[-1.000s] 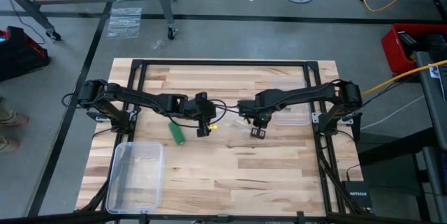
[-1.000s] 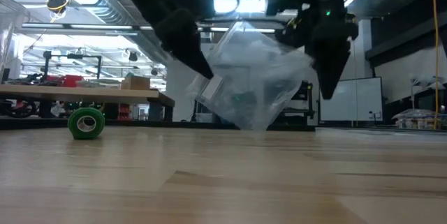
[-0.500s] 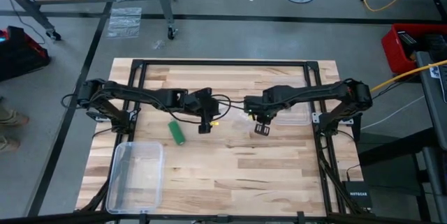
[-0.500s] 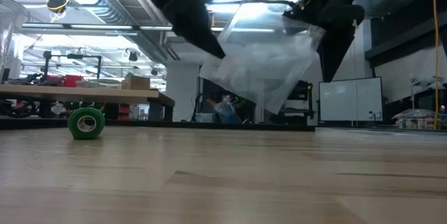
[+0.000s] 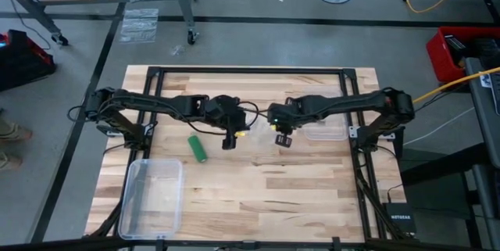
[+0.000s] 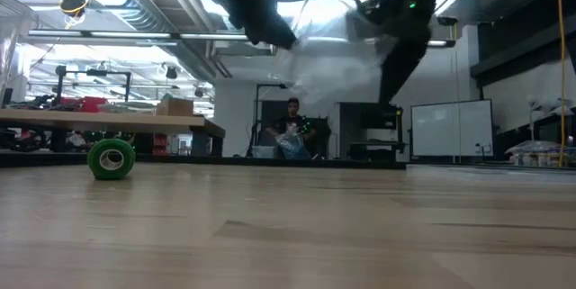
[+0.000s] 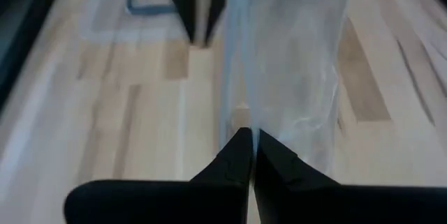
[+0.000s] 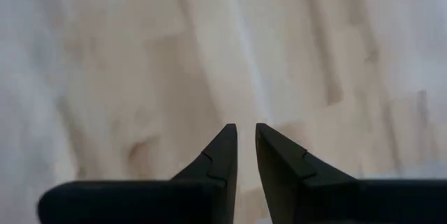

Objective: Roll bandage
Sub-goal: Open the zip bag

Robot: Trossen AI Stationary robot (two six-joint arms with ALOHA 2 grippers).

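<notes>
Currently both arms meet over the counter (image 5: 312,181) centre, the left one holding a clear bag (image 6: 337,41) up. Left fingers (image 7: 249,155) are pinched shut on one edge of the bag; it hangs just ahead of their tips. Right fingers (image 8: 246,155) stand narrow, a slim gap showing, with the bag film blurred in front; the low view shows them at its other edge. The bandage (image 5: 198,148), a green roll, lies on the counter beside the left fingers, apart from them. A clear box (image 5: 153,195) sits farther off.
</notes>
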